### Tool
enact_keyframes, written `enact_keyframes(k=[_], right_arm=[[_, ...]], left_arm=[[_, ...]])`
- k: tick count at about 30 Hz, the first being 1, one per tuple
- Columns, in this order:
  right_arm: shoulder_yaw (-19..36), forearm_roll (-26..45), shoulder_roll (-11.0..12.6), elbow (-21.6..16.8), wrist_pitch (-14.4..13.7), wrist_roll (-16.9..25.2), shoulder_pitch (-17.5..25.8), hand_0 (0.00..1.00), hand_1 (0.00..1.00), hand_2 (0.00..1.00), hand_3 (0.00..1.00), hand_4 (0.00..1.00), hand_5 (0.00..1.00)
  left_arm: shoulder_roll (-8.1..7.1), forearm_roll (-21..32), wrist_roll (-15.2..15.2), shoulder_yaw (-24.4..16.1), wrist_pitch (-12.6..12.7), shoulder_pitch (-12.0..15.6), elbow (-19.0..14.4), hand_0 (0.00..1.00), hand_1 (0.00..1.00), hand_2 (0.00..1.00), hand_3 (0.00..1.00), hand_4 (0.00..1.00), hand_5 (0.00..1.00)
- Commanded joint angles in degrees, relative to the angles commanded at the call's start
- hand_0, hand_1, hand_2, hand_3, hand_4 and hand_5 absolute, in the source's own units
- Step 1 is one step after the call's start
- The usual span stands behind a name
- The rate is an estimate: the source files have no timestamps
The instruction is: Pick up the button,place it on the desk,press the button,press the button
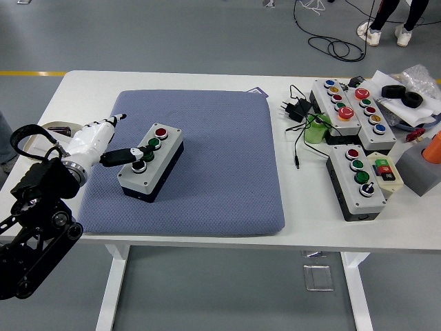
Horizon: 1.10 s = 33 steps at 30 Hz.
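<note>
A grey button box with a black base lies on the blue cushion. It carries a red button at the far end, two green buttons in the middle and a black one nearest me. My left hand, white with black fingertips, comes in from the left. Its thumb rests on the box top by the black and green buttons. The other fingers are stretched out and point away over the cushion's left edge. The hand holds nothing.
On the right of the white table lie three more button boxes, a black power adapter with cable, a roll of black tape, a plastic bag and a grey block. A person's feet stand at the far right.
</note>
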State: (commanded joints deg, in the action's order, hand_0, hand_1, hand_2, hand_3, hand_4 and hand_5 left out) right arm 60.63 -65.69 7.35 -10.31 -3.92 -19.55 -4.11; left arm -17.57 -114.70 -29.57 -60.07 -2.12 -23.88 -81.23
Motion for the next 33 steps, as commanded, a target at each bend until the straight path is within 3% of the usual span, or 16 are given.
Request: enact_keyframes(k=[12,28,29,33], right_arm=[[0.22,-0.21,0.06,0.00,-0.05,0.05,-0.39,0.678,0.673,0.736,0.607,0.378,0.244],[0.69,-0.86,0.32,0.00,-0.16,-0.02,-0.13,0.678,0.670,0.735,0.607,0.379,0.244],[0.67,-0.85,0.33,0.00,-0.16,-0.01,-0.11,0.676,0.670,0.733,0.607,0.380,0.243],[0.68,-0.96,0.32,0.00,-0.16,-0.07,-0.05,0.676,0.670,0.733,0.607,0.380,0.243]], left_arm=[[2.74,-0.92,-3.56,1.33,-1.68,-1.25,1.41,0.998,0.998,0.998,0.998,0.998,0.856],[8.30,-4.29,-6.45,1.44,-2.98,-2.27,5.50,0.977,0.998,0.998,0.998,0.998,0.852],[8.55,-4.75,-6.61,1.42,-2.70,-2.32,5.90,0.930,0.998,0.998,0.998,0.998,0.812],[9.58,-7.17,-7.41,1.39,0.54,-2.29,7.00,0.930,0.998,0.998,0.998,0.998,0.812]])
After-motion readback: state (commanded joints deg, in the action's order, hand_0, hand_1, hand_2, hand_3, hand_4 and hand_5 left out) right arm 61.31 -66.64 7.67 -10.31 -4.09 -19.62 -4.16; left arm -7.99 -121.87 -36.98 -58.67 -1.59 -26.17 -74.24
